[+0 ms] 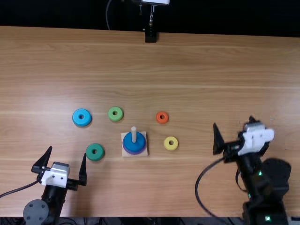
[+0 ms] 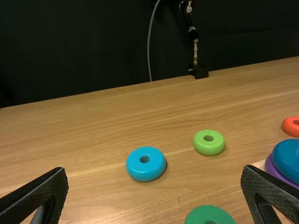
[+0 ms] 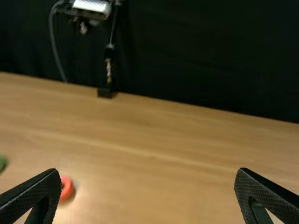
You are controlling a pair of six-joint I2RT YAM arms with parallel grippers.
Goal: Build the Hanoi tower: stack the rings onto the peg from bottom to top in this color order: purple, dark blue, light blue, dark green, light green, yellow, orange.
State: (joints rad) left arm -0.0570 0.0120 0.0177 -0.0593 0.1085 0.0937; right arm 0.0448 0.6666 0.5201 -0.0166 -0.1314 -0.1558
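Two down, five to go: the purple ring (image 1: pixel 135 153) and dark blue ring (image 1: pixel 129 144) circle the peg (image 1: pixel 134 135) between left tool (image 1: pixel 68 151) and right tool (image 1: pixel 233 122), both spread and empty, with the light blue ring (image 1: pixel 77 119), due next, beyond the left one

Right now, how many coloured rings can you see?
7. Purple lies under dark blue on the peg. Loose on the table: light blue, light green and dark green left of the peg, orange and yellow right of it.
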